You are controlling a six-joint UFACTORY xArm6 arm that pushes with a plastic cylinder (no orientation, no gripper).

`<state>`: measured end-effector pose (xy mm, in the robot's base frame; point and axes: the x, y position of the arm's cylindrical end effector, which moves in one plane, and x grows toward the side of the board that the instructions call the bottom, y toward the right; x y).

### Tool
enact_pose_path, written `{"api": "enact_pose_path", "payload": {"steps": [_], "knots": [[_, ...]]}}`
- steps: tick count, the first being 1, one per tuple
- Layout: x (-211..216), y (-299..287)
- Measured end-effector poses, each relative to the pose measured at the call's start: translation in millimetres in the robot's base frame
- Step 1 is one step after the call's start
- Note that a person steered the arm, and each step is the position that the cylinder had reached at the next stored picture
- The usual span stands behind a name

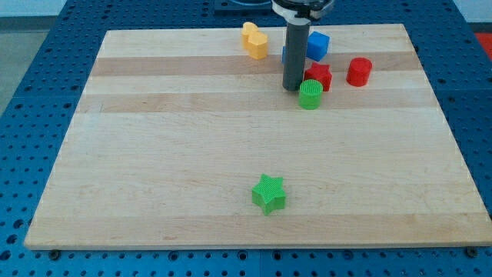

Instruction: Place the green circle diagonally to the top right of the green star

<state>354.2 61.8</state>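
Camera view: my tip (292,87) just left of green circle (310,95) — green star (268,193) far below; no hand fitted, nothing held.

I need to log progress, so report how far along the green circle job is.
Done: my tip stands on the board beside the green circle, on its left in the view. In hand: the circle sits against the red star, far toward the view's top from the green star. Left: bring the circle down close to the green star's top right.
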Motion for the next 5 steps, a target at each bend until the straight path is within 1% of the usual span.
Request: {"api": "enact_pose_path", "payload": {"steps": [2, 3, 5], "knots": [[-20.7, 19.1], [-20.5, 31.2], [7.9, 31.2]]}}
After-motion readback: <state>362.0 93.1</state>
